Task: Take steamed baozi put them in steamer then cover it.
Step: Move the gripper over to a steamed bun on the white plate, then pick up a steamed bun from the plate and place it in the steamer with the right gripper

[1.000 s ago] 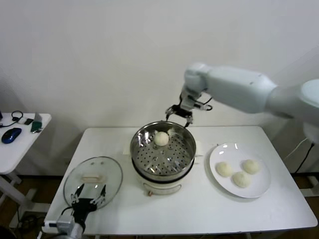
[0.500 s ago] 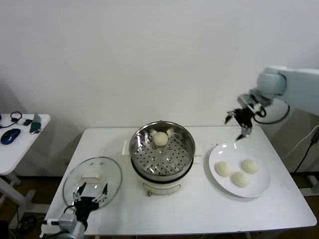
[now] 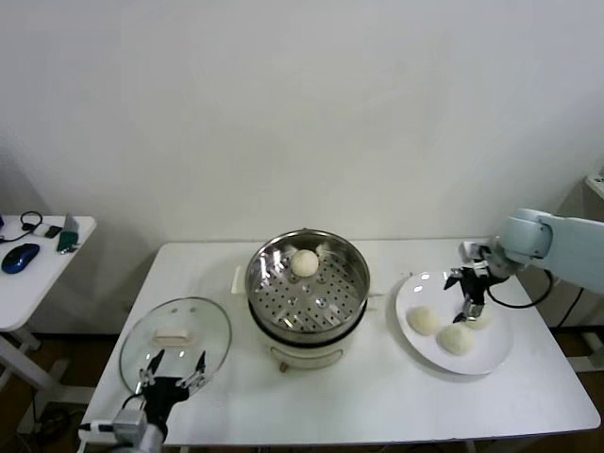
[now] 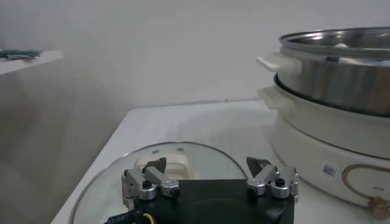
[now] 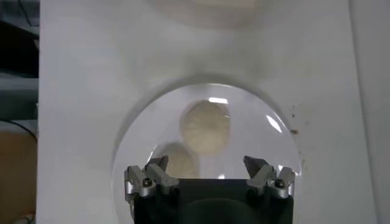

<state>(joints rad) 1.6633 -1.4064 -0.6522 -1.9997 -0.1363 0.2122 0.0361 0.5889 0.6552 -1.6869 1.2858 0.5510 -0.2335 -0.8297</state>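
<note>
Right gripper (image 3: 469, 304) hangs over the white plate (image 3: 491, 354) with its jaws spread and nothing in them. I see three steamed baozi (image 3: 423, 320) on that plate, one directly beneath the claw in the wrist view (image 5: 206, 126). A fourth bun (image 3: 304, 262) sits on the steamer (image 3: 307, 288) tray. Left gripper (image 3: 171, 373), also spread wide and empty, hovers at the near edge of the cover (image 3: 176, 344), which lies flat on the table (image 3: 377, 396) left of the steamer.

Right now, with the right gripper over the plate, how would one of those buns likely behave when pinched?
The steamed baozi look smooth and domed, so probably soft and easily dented. Their round shape may let one roll on the flat plate. The right gripper is open, holding nothing.
</note>
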